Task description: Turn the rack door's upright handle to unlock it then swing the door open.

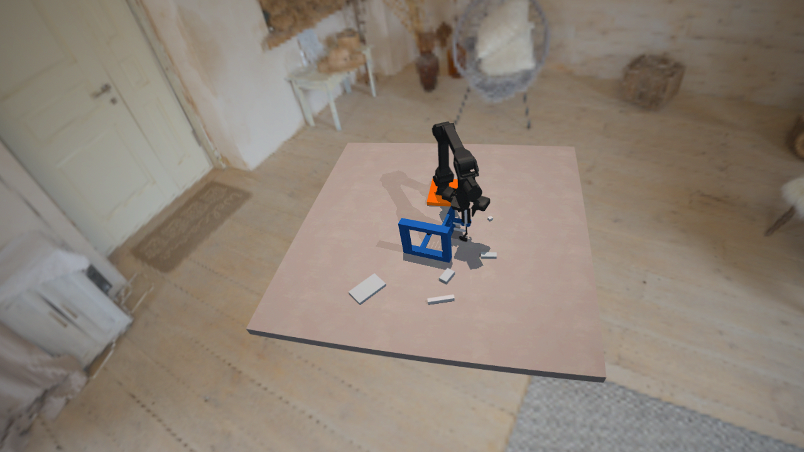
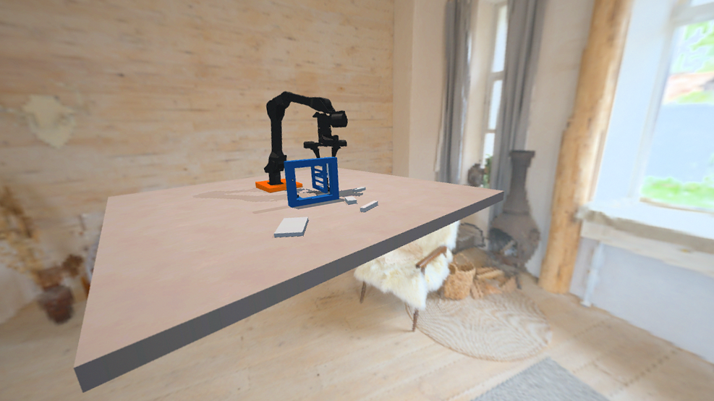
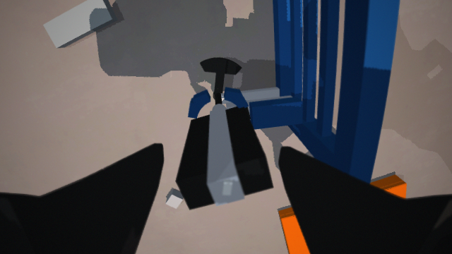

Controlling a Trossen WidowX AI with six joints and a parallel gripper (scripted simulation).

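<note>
The blue frame [image 1: 425,226] [image 2: 290,186] stands on the table. Its blue barred door [image 2: 318,178] [image 3: 381,42] is swung far out toward the arm's base, roughly square to the frame; the exact angle cannot be read. The upright handle [image 3: 219,152], black with a grey core, stands in a blue bracket beside the door. A black T-shaped latch piece [image 3: 219,67] [image 1: 463,237] shows below it, pointing away from the arm's base. My gripper [image 3: 222,153] [image 1: 466,215] is open, pointing down, one finger on each side of the handle, with gaps on both sides.
The arm's orange base [image 1: 437,199] [image 3: 397,188] is close behind the door. A white block [image 1: 488,255] [image 3: 75,25] and a small white cube [image 1: 490,218] [image 3: 174,201] lie beside the handle. A white slab [image 1: 367,289] and further white blocks lie beyond the frame.
</note>
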